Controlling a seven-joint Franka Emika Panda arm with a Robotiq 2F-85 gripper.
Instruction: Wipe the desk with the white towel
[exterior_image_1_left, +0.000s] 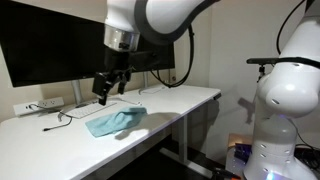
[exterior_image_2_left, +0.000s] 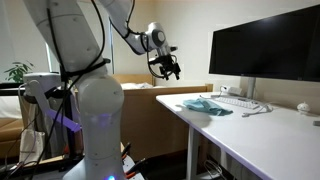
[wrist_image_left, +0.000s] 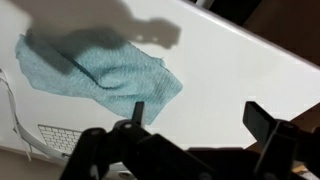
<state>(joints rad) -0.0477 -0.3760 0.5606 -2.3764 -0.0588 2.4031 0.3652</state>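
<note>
The long white desk is seen in both exterior views, with the dark monitor cut off at the frame edge. The towel, pale teal and wrinkled, is laid flat near the desk's front edge. In the wrist view a keyboard corner is caught beside it. The gripper is poised above, jaws spread wide, nothing grasped.

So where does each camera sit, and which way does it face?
Exterior view: off the desk's front, facing the monitor; arm, open gripper and white base show.
Exterior view: behind the robot's base, facing the desk's end; base and arm show.
Wrist view: above the towel, looking down; gripper fingers show.
All three share the towel on the desk.
</note>
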